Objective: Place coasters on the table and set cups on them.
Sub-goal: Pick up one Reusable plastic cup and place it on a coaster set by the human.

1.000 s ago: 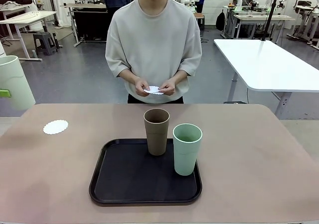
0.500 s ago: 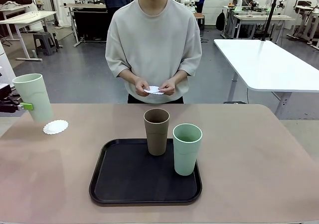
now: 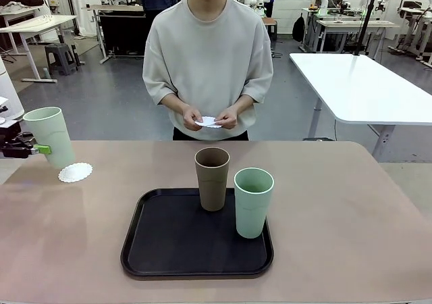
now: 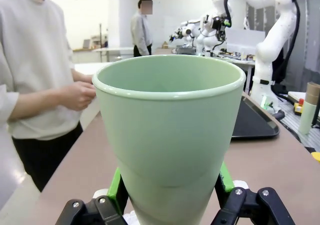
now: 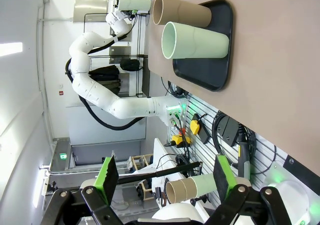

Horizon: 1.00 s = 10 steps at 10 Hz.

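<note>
My left gripper (image 3: 40,148) is shut on a pale green cup (image 3: 50,135), held slightly tilted just above the table (image 3: 351,203). The cup's base hangs by the back left edge of a white lacy coaster (image 3: 75,172). The left wrist view has this cup (image 4: 170,130) upright between my green pads (image 4: 118,187). A brown cup (image 3: 212,178) and a second pale green cup (image 3: 253,201) stand on the black tray (image 3: 169,250). My right gripper (image 5: 165,177) is open, off the table, and holds nothing. The person's hands hold more coasters (image 3: 208,122).
The person stands at the table's far edge, hands (image 3: 226,120) at waist height. The black tray lies at the middle front. The right wrist view shows the tray (image 5: 222,60) with both cups from the side. A white table (image 3: 364,88) stands behind on the right.
My left gripper has carried the pale green cup in from the left edge, farther across the table and lower, down beside the coaster. The person and the cups on the tray have not moved.
</note>
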Tool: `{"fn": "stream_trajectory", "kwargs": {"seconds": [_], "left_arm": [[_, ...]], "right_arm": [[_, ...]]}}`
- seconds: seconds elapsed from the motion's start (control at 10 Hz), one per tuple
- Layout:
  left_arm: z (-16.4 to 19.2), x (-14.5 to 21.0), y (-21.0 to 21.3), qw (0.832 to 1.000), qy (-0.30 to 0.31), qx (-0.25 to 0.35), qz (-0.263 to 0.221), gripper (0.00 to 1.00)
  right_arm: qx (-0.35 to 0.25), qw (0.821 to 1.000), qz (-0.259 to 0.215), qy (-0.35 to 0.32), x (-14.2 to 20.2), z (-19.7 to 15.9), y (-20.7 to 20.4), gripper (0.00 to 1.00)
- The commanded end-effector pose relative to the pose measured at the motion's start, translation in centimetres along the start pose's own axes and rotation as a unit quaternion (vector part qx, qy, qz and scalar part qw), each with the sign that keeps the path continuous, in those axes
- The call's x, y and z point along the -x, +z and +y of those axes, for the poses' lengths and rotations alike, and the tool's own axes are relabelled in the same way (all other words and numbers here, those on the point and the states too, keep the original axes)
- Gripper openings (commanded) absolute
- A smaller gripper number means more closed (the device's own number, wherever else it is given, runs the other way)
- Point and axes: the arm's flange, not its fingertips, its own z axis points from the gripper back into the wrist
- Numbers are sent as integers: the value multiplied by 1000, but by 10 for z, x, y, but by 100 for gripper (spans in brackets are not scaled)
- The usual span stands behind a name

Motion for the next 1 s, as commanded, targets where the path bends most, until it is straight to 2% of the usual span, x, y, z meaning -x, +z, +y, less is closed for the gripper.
{"fn": "stream_trajectory", "kwargs": {"seconds": [0.0, 0.6, 0.9], "left_arm": [[16, 7, -5, 1000, -25, 0, -9, 85], [26, 18, -13, 999, -42, -1, 18, 85], [25, 21, -15, 1000, -24, -2, 13, 85]], "right_arm": [[-6, 1000, -2, 3, 0, 0, 1, 100], [-6, 1000, -2, 3, 0, 0, 1, 100], [-6, 1000, -2, 3, 0, 0, 1, 100]]}}
